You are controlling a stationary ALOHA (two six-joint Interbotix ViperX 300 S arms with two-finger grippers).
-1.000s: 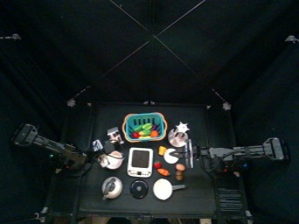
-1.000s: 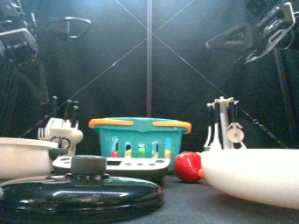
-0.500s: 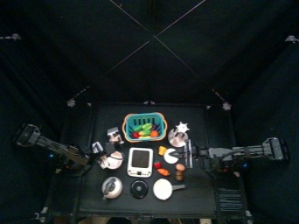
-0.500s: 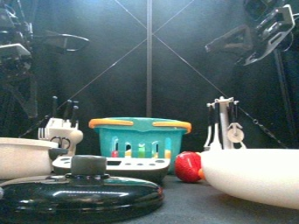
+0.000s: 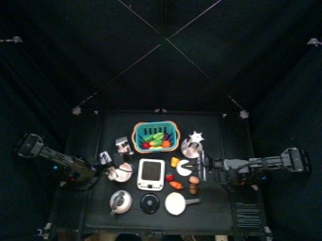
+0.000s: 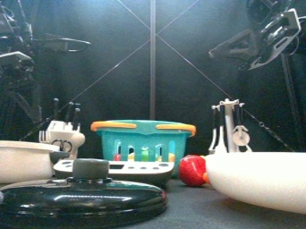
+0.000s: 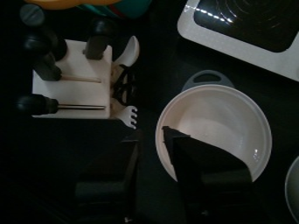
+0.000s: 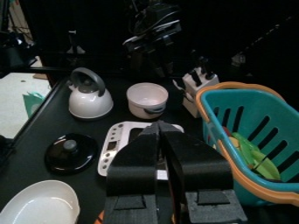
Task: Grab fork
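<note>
A white utensil rack [image 7: 82,74] holds several black-handled utensils. The fork [image 7: 128,114] lies in it, its pale tines sticking out toward a white handled pot [image 7: 216,131]. My left gripper [image 7: 152,144] hovers above the gap between rack and pot, jaws open and holding nothing. In the top view the left gripper [image 5: 98,175] sits at the table's left side, near the rack [image 5: 122,146]. The front view shows the rack [image 6: 60,136] at left. My right gripper [image 8: 163,131] rests at the table's right, jaws shut and empty.
A teal basket [image 5: 153,135] of toy food stands at the back middle. Also on the table are a white kettle [image 8: 87,92], a frying pan, a black lid [image 6: 84,192], a white plate [image 6: 257,179], a red fruit [image 6: 194,170] and a hanging-utensil stand [image 6: 230,125].
My left gripper's jaws have opened, and the left arm has shifted in the front view. The right arm has barely moved.
</note>
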